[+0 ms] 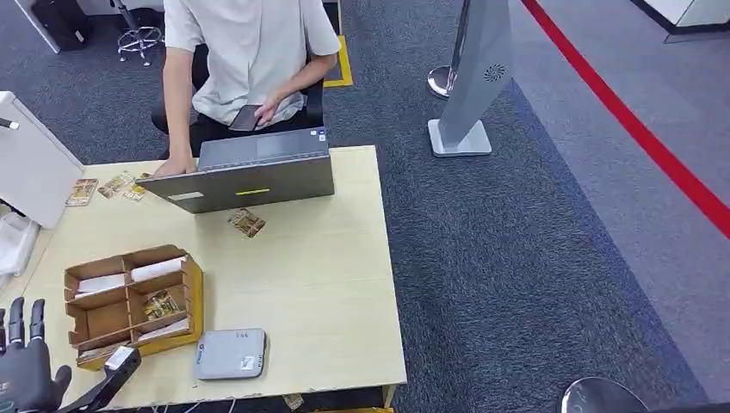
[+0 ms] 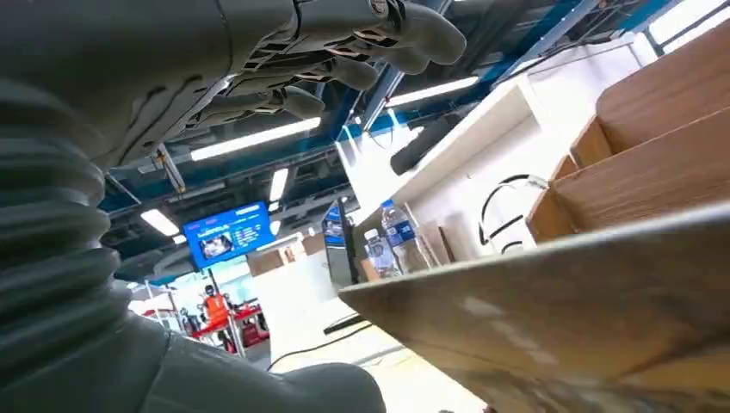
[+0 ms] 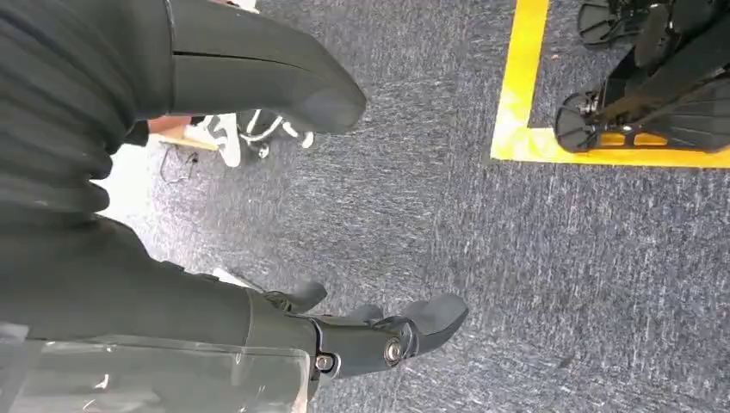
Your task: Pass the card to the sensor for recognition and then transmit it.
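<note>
1. Down in the lower left of the head view, the dark left hand hovers at the near corner of the pale wooden table, fingers spread and holding nothing.
2. Just right of it sits the brown cardboard divider box, with a patterned card lying in one of its middle compartments.
3. Right of the box, near the table's lower edge, lies the flat grey card sensor.
4. Another patterned card lies mid-table, below the grey open laptop.
5. A seated person occupies the upper centre, one hand on the table.
6. The right hand hangs over blue-grey carpet, fingers apart and empty.
</note>
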